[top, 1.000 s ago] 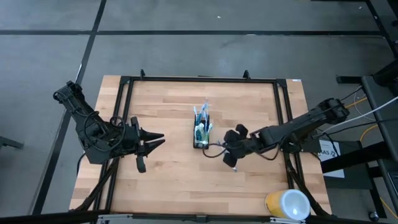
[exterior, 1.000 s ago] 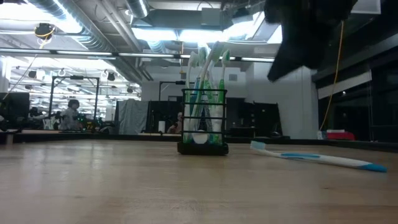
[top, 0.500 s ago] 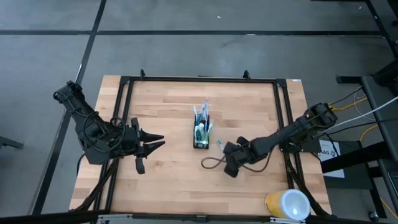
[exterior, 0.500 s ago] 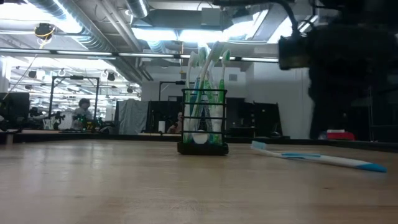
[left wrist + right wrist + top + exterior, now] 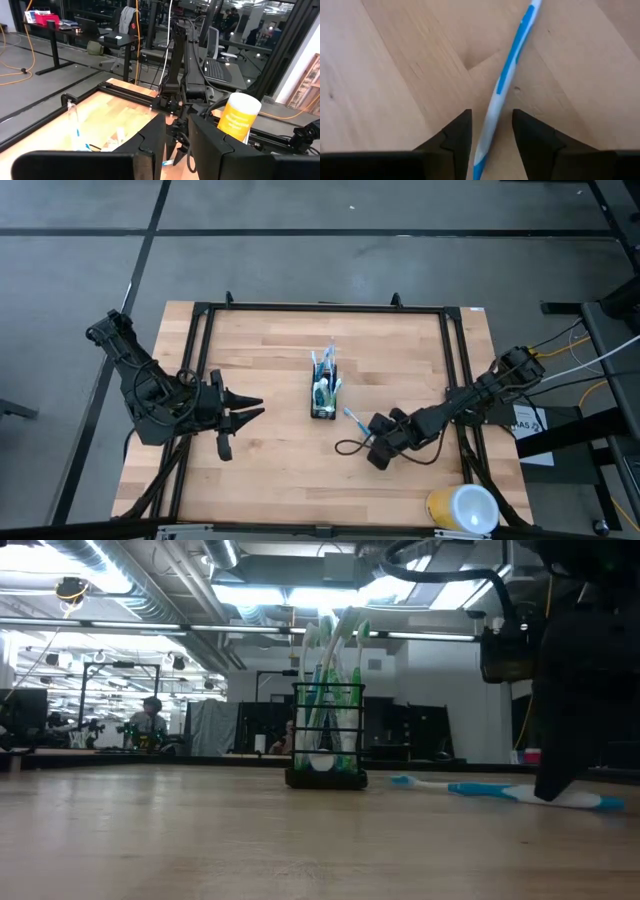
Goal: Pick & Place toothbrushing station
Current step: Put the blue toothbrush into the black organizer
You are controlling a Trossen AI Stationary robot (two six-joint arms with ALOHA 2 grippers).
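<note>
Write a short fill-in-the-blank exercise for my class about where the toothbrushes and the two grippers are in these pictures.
1. The loose toothbrush lying on the table is white and ____.
2. It lies between the fingers of the ____ gripper.
3. The other toothbrushes stand upright in a black mesh ____.
4. The left gripper hovers with its fingers ____.

Missing words: blue; right; holder; open

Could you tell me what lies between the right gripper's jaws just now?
The blue-white toothbrush lies flat on the table between the right gripper's open jaws, in the right wrist view.
</note>
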